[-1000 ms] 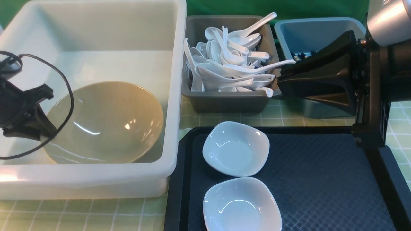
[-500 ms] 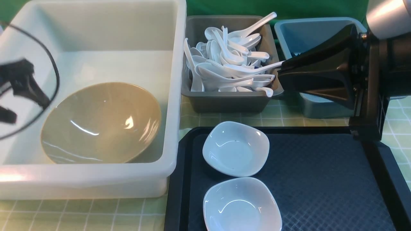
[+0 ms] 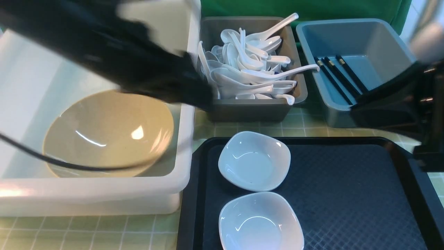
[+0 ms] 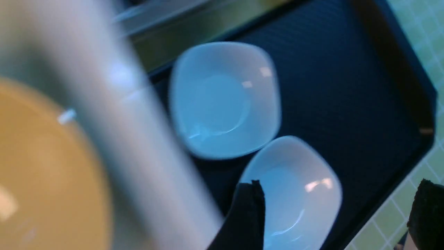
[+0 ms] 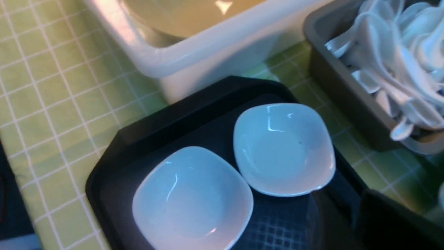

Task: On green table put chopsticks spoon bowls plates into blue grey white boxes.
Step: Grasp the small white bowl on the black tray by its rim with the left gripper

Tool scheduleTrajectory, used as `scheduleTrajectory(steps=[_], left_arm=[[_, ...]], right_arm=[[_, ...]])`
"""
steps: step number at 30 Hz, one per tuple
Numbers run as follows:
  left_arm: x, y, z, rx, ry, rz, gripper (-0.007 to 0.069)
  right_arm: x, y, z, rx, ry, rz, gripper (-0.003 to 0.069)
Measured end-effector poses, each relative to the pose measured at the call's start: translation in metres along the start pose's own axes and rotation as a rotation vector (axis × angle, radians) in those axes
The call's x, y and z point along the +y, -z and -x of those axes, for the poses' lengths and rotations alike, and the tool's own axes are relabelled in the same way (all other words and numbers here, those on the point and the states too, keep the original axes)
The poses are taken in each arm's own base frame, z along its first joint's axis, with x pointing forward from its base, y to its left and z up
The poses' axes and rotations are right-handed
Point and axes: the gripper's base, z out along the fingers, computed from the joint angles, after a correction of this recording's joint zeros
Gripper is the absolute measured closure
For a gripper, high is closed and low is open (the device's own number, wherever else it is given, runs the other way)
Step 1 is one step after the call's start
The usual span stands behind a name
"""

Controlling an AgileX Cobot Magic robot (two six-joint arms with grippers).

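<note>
Two white dishes (image 3: 255,161) on one black tray (image 3: 347,180) (left jaws (image 4: 333,215) wide apart, right unclear)

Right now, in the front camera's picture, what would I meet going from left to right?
The big milky-white tub with the beige bowl in it → the grey box of white spoons → the blue box holding black chopsticks → the right gripper.
</note>
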Motion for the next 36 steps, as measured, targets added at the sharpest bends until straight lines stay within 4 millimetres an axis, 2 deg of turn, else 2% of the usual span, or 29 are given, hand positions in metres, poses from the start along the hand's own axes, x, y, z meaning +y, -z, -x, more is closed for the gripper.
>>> scheduleTrajectory(steps=[3,5,9,11,15,16,23,32,35,36], left_arm=[[-0.012,-0.049,0.013,0.091,-0.049,-0.011,0.0081],[-0.011,-0.072,0.021,0.157,-0.055,0.005,0.0081],[0.001,-0.111,0.039,0.301,-0.01,0.085,0.0081],[0.015,-0.133,0.048,0.332,0.024,0.158,0.0081],[0.028,-0.151,0.054,0.345,0.043,0.231,0.0081],[0.034,-0.161,0.053,0.363,0.046,0.261,0.0081],[0.049,-0.195,0.04,0.448,0.069,0.28,0.0081],[0.063,-0.224,0.026,0.516,0.118,0.32,0.0084],[0.063,-0.23,0.023,0.528,0.127,0.3,0.0107],[0.063,-0.233,0.022,0.532,0.135,0.288,0.0154]], right_arm=[[0.006,0.012,-0.002,-0.01,-0.019,0.004,0.0505],[0.008,0.017,-0.004,-0.01,-0.016,0.007,0.0503],[0.01,0.021,-0.005,-0.01,-0.004,-0.003,0.0496],[0.009,0.021,-0.006,-0.002,0.001,-0.007,0.0495],[0.009,0.021,-0.006,0.003,-0.006,-0.01,0.049],[0.009,0.021,-0.006,0.006,-0.017,-0.01,0.0486],[0.009,0.021,-0.007,0.009,-0.02,-0.008,0.0475],[0.009,0.021,-0.007,0.01,-0.021,-0.008,0.0465],[0.009,0.021,-0.007,0.011,-0.021,-0.008,0.0461],[0.009,0.021,-0.007,0.012,-0.021,-0.007,0.0459]])
